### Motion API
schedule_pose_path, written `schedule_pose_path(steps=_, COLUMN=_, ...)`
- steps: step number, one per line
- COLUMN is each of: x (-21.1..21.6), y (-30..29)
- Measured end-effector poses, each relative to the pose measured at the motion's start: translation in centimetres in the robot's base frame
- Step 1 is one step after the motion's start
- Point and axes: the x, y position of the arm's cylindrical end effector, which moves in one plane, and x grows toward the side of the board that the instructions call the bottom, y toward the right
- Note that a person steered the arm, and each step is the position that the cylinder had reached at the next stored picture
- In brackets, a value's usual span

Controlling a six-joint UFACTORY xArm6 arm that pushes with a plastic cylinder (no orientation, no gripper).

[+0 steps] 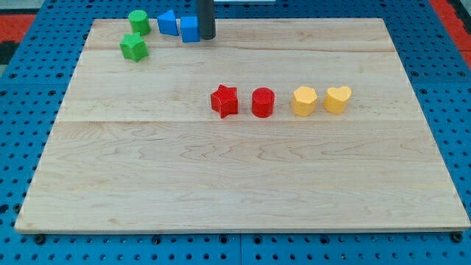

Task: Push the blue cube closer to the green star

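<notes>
Here, camera view, the only one we have. Wooden board lying on a blue pegboard surface. Our rod comes down from the view's top edge, dark and upright. We carry no fingers at all, so nothing is clenched, released or grasped; the rod simply ends in our tip, which sits at the far edge of the board.

Task blocks, upper left of the board. Blue cube is just to the view's left of our tip, touching it or very nearly so; we cannot tell which. Near the cube's left side stands a second blue block, with a peaked, roughly triangular top; a narrow gap shows between the two. Green star lies further toward the view's left and a little lower, apart from both blue blocks. Above it, near the board's top edge, a green cylinder, close to the star but not clearly touching it.

Middle of the board, a row running left to right: red star, red cylinder, then two yellow blocks, a hexagon and a heart. Small gaps between the reds; the two yellow blocks sit near one another. This row is well apart from our tip.
</notes>
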Motion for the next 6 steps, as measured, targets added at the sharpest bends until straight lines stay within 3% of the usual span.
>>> schedule_pose_path(steps=1, x=-1.7, y=2.5)
schedule_pose_path(steps=3, x=-6.0, y=-1.3)
schedule_pose_path(steps=4, x=-5.8, y=-3.9)
schedule_pose_path(steps=6, x=2.7, y=-6.4)
